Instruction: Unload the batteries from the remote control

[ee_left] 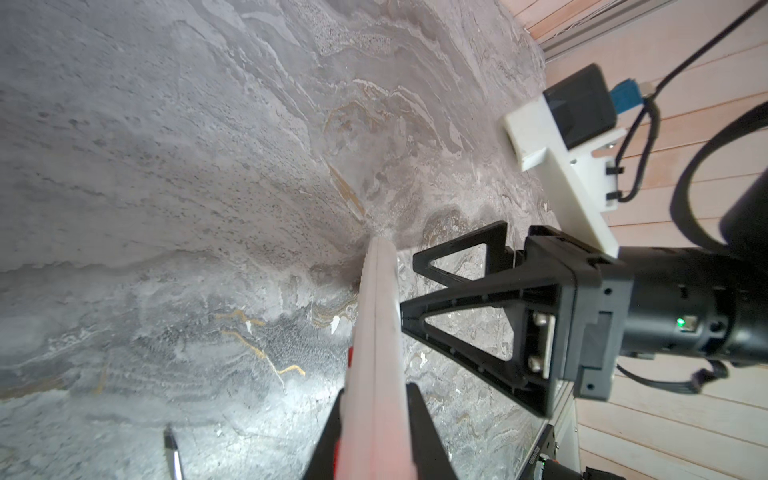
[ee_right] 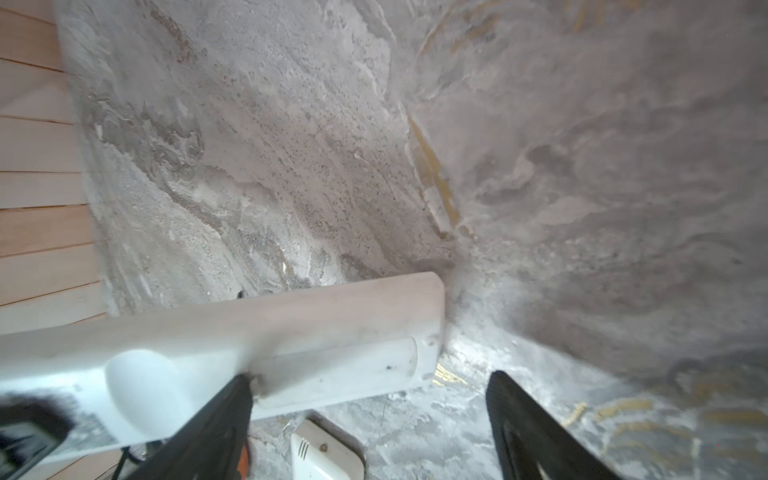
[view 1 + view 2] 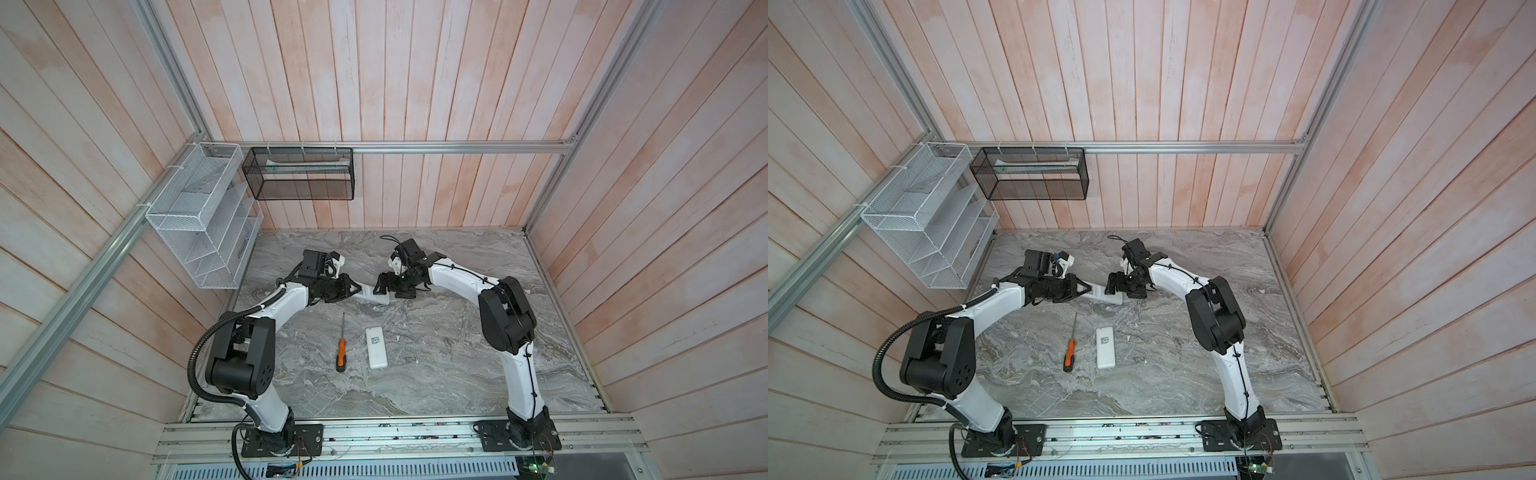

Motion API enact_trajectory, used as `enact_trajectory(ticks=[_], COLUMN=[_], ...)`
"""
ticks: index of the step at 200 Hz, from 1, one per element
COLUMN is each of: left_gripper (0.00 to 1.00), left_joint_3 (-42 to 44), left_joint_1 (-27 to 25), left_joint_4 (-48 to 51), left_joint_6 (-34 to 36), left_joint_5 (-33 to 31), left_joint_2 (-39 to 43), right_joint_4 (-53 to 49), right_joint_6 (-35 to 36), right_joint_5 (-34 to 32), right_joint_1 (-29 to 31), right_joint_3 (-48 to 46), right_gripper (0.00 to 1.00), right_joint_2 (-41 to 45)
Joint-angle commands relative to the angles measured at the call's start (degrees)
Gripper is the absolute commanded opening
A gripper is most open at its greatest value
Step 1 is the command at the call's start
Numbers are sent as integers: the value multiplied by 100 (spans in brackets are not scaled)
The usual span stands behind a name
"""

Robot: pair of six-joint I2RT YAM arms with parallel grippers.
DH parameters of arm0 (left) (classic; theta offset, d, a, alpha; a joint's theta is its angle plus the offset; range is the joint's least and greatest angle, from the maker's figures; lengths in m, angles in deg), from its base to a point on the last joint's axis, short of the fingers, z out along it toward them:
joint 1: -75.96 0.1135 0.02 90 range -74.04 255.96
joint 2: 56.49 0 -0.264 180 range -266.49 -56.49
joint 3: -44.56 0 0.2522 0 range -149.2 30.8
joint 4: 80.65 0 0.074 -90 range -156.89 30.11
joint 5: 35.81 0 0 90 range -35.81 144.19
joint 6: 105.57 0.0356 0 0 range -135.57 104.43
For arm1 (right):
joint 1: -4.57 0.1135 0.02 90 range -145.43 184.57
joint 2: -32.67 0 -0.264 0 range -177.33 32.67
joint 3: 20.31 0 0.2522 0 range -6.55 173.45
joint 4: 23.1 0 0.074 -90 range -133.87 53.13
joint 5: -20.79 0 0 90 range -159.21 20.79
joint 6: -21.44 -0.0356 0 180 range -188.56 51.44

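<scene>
I see a slim white remote (image 3: 376, 296) clamped on edge in the left pincer (image 3: 358, 291) at the back of the worktop (image 3: 457, 353) (its cover (image 2: 340, 365) looks shut); a second remote (image 3: 376, 349) lies flat mid-worktop, label (image 3: 374, 340) up.

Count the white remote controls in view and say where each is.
2. One remote is clamped in the left gripper, between both arms; the other remote lies on the table beside the screwdriver. None seem hidden.
</scene>
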State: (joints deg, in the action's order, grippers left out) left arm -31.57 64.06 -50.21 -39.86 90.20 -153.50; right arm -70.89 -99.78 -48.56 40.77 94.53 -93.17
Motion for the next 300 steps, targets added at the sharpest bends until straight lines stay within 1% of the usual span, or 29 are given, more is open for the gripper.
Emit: enact_trajectory(ticks=[1, 23, 37, 60, 70, 84, 92, 103, 127, 153, 160, 172, 183, 190, 205, 234, 254, 282, 300], left_gripper=[0, 0, 0, 0, 0, 0, 0, 0, 0, 0, 0, 0, 0, 0, 0, 0, 0, 0, 0], left_joint_3=[87, 59, -13, -243, -347, -446, -477, -501, -560, -609, -618, -585, -541, -540, -539, -425, -388, -354, -363], left_joint_1=[-250, -251, -272, -397, -460, -521, -541, -564, -568, -568, -567, -561, -565, -568, -563, -568, -568, -568, -568], left_joint_4=[520, 526, 648, 1069, 1282, 1470, 1537, 1554, 1624, 1662, 1658, 1570, 1467, 1441, 1437, 1338, 1290, 1195, 1161], left_joint_6=[285, 276, 317, 489, 546, 567, 569, 567, 582, 581, 586, 588, 583, 570, 545, 507, 513, 483, 470], left_joint_5=[-223, -291, -487, -1248, -1629, -2031, -2237, -2348, -2440, -2475, -2445, -2306, -2126, -2046, -1929, -1706, -1575, -1334, -1280], left_joint_2=[-222, -195, -174, -108, -113, -108, -68, -38, -43, -63, -63, -38, -24, -36, -72, -57, -54, -107, -135], right_joint_4=[-761, -1429, -2099, -3181, -3581, -4006, -4133, -4217, -4086, -3509, -3277, -2423, -1279, -555, 497, 1350, 1473, 1680, 1767], right_joint_6=[260, 322, 285, 247, 173, 44, -15, -80, -196, -308, -333, -169, -63, -237, -643, -746, -611, -623, -666], right_joint_5=[-825, -1425, -2096, -3037, -3367, -3668, -3806, -3896, -3962, -3611, -3352, -2526, -1281, -607, 197, 897, 1198, 1467, 1493], right_joint_1=[398, 525, 633, 761, 779, 798, 800, 799, 779, 708, 639, 511, 330, 177, -120, -392, -424, -425, -427], right_joint_3=[359, 870, 1394, 2429, 2793, 3229, 3339, 3322, 2782, 1981, 1739, 1120, 339, -153, -938, -1406, -1354, -1344, -1306], right_gripper=[90, 92, 93, 94, 94, 95, 95, 96, 97, 98, 98, 98, 98, 98, 98, 98, 98, 97, 97], right_joint_2=[-487, -684, -902, -1262, -1395, -1478, -1443, -1303, -763, 3, 193, 581, 970, 1157, 1337, 1215, 980, 725, 630])
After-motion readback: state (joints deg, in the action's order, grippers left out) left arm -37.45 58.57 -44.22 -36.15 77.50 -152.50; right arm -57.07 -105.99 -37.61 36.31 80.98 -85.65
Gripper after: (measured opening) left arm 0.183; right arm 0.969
